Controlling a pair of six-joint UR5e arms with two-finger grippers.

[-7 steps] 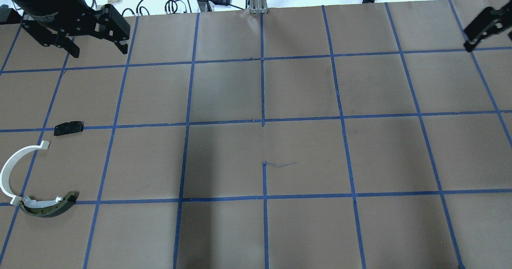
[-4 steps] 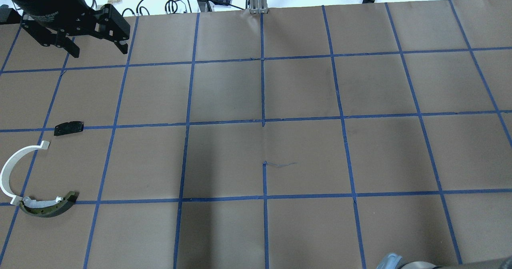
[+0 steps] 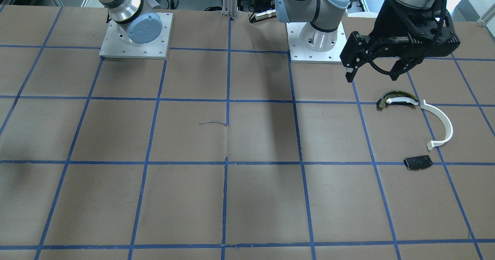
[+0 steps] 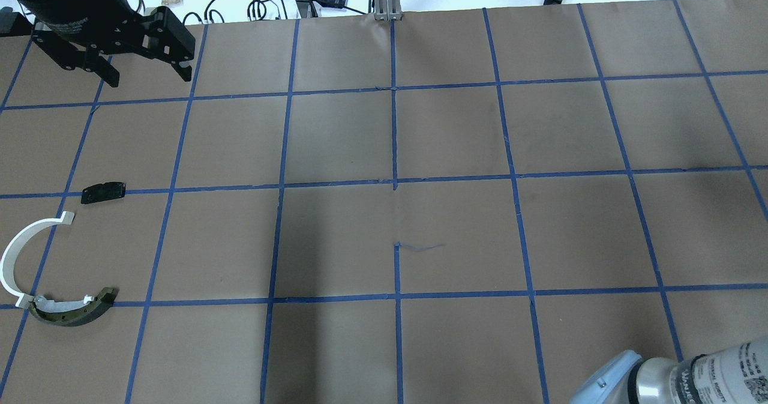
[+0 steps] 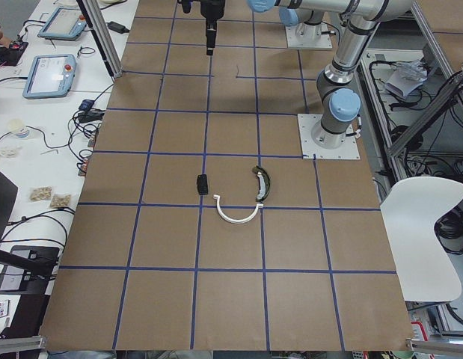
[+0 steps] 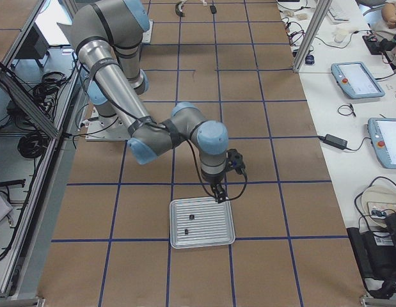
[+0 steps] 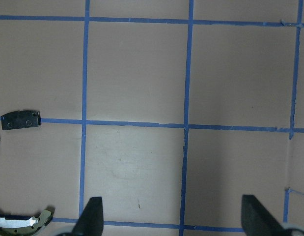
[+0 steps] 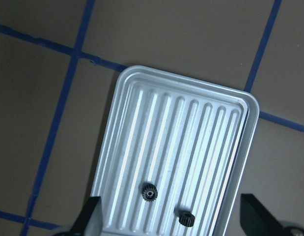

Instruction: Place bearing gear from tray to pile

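The right pincer [image 8: 172,221] hangs spread over the ribbed tray [image 8: 166,128], where two small dark gears [image 8: 149,191] lie apart. They look light, stiff and slippery, so pinching across the toothed rim seems best. The left pincer [image 7: 174,221], also spread, hovers near the pile [image 4: 72,314].

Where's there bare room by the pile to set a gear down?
The bare patch bounded by the white half-ring, the black plate and the olive curved piece is free, as is the brown paper toward the table's centre. It is tight where the half-ring's end meets the olive piece.
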